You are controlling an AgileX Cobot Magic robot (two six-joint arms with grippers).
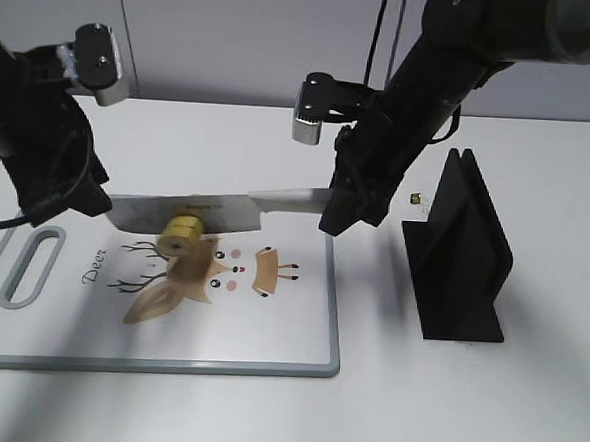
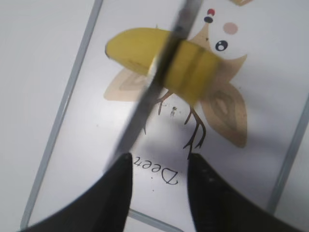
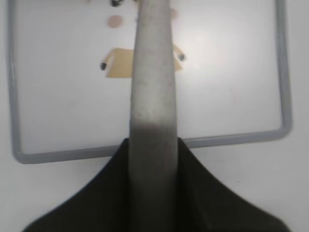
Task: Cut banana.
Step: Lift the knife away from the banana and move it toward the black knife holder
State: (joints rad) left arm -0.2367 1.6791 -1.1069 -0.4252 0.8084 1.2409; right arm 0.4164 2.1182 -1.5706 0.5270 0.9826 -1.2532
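Note:
A yellow banana (image 1: 182, 234) lies on the white cutting board (image 1: 268, 330) over a printed deer. My right gripper (image 1: 344, 206) is shut on the grey handle (image 3: 153, 72) of a knife (image 1: 165, 211). The broad blade lies across the banana, and in the left wrist view its edge (image 2: 159, 92) crosses the banana (image 2: 193, 72) near the middle. My left gripper (image 2: 158, 166) is open and empty, above the board by the word "Deer", short of the banana. In the exterior view the left arm (image 1: 48, 156) stands over the board's far left corner.
A black knife stand (image 1: 458, 251) is on the table right of the board. A small dark-yellow scrap (image 1: 416, 199) lies behind it. The board has a grey rim (image 3: 145, 147) and a handle slot (image 1: 30, 265) at its left end.

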